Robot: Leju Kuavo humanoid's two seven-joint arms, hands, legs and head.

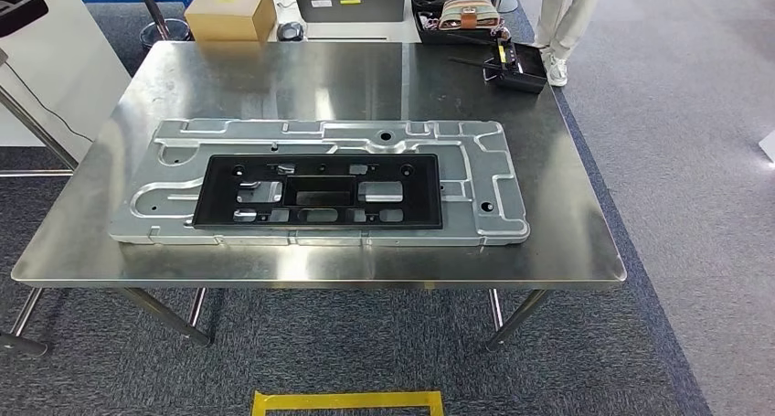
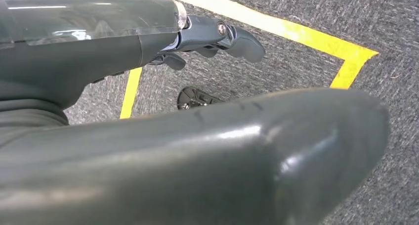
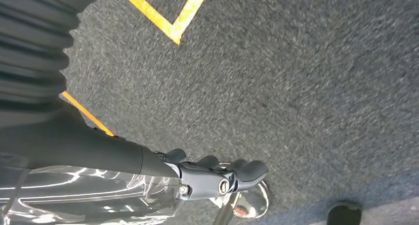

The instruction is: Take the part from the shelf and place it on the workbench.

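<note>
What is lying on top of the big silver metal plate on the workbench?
A black rectangular frame lies flat on the silver plate, near its middle. The plate shows through the frame's openings; under the frame's solid bars it is covered and cannot be seen.

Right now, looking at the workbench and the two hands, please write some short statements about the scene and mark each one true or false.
1. A black frame lies on the grey metal panel. True.
2. The cardboard box stands on the workbench. False: it is behind it, off the top.
3. The left hand holds nothing. True.
4. The right hand rests on the panel. False: it hangs over the carpet.
5. Yellow tape marks the floor. True.
</note>
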